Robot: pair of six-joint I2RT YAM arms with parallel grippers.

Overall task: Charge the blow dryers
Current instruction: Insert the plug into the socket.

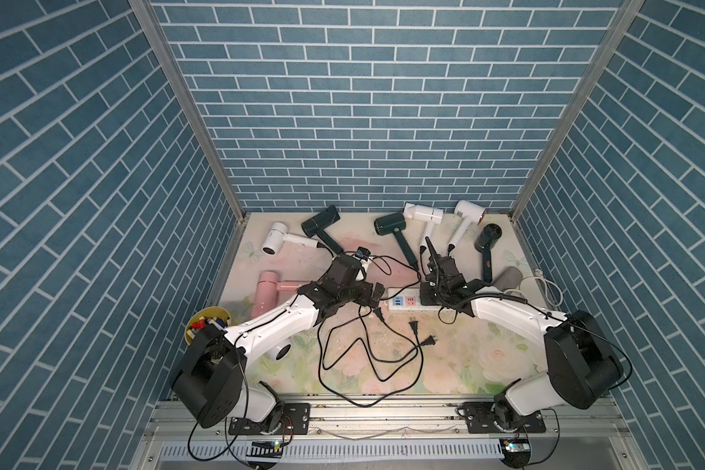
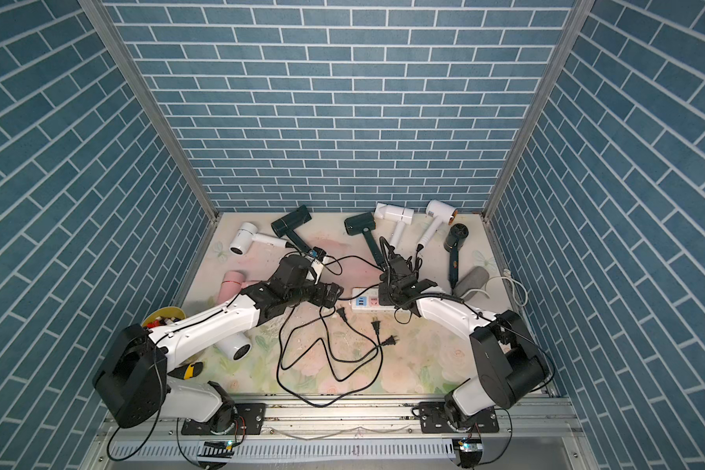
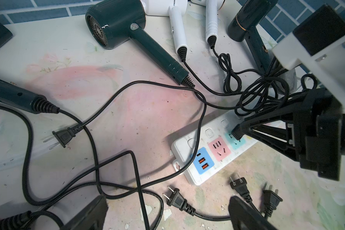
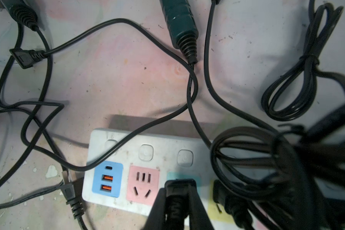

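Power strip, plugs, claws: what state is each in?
Long white power strip with pastel sockets: pink socket empty.
Black two-pin plug: gripped, at teal socket; seating unclear.
Right gripper: shut on black two-pin plug.
Left gripper: open, empty.
Loose black plug: unplugged.

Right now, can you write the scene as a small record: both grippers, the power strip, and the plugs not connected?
left gripper: open, holding nothing
right gripper: shut on black plug at the teal socket
power strip: white, pink socket empty
loose plugs: at least three, beside the strip
blow dryers: lying flat, mostly along the back
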